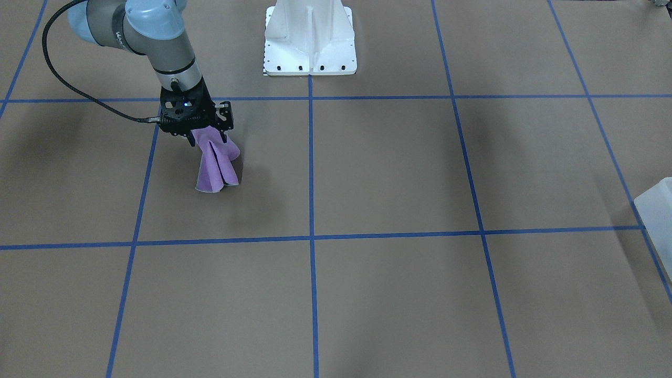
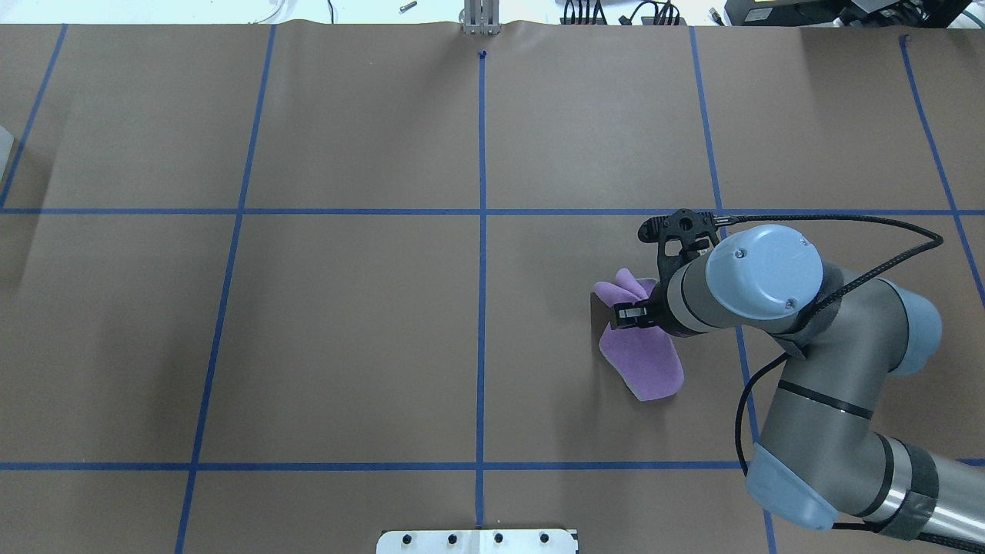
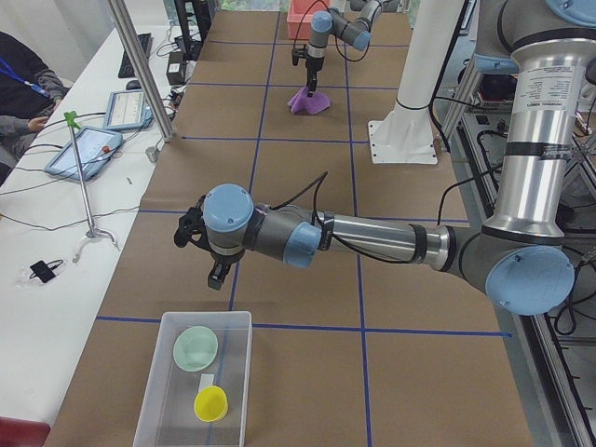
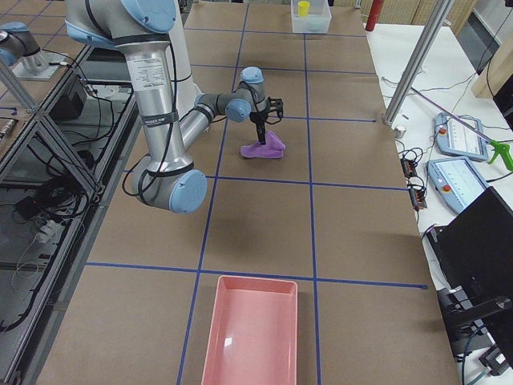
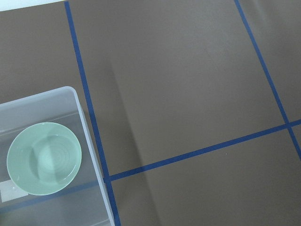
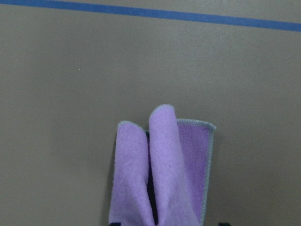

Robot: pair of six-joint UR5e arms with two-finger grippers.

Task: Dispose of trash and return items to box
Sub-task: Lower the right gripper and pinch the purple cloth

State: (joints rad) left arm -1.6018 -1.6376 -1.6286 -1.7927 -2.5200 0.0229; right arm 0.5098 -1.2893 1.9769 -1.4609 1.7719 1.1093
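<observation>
My right gripper (image 1: 207, 137) is open around the top of a purple cloth (image 1: 215, 165). The cloth lies in folds on the table (image 2: 646, 358). The right wrist view shows the cloth (image 6: 160, 174) lying just below the fingers. The box (image 3: 196, 377) is a translucent whitish container holding a green bowl (image 5: 43, 157) and a yellow cup (image 3: 210, 403). My left gripper (image 3: 217, 277) hovers just beyond the box's far end; I cannot tell whether it is open or shut.
A pink tray (image 4: 250, 333) lies at the table's end on my right. The white robot base (image 1: 310, 39) stands at the table's middle edge. Tablets and a metal pole (image 3: 140, 65) stand on the operators' side.
</observation>
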